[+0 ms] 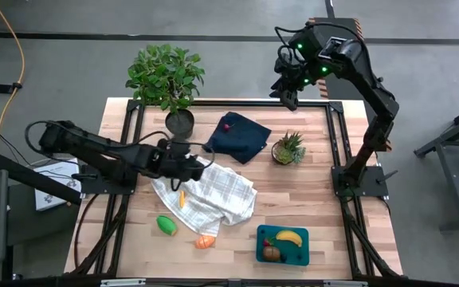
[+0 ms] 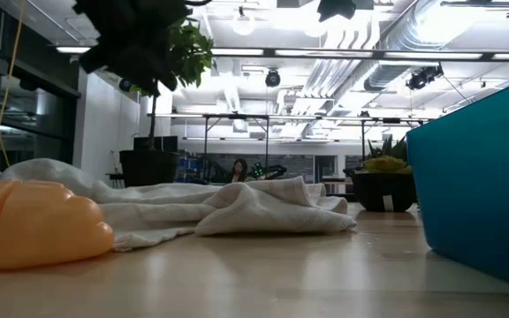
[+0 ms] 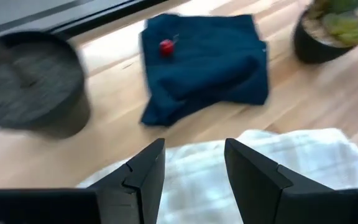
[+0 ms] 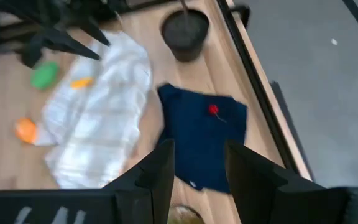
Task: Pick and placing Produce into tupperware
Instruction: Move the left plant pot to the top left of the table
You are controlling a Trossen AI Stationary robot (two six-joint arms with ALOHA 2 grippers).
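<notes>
Just ahead of left gripper (image 3: 193, 168), jaws apart & empty: red berry (image 3: 166, 46) on navy cloth (image 3: 207, 65); right gripper (image 4: 199, 165) farther, also parted.

Even overhead light fills the high view, with only faint shadows on the wooden surface (image 1: 293, 199). In the low view, ceiling lamps (image 2: 242, 24) glare brightly, while the near orange piece (image 2: 34, 225) is soft and out of focus. Both wrist views are smeared by blur.
</notes>
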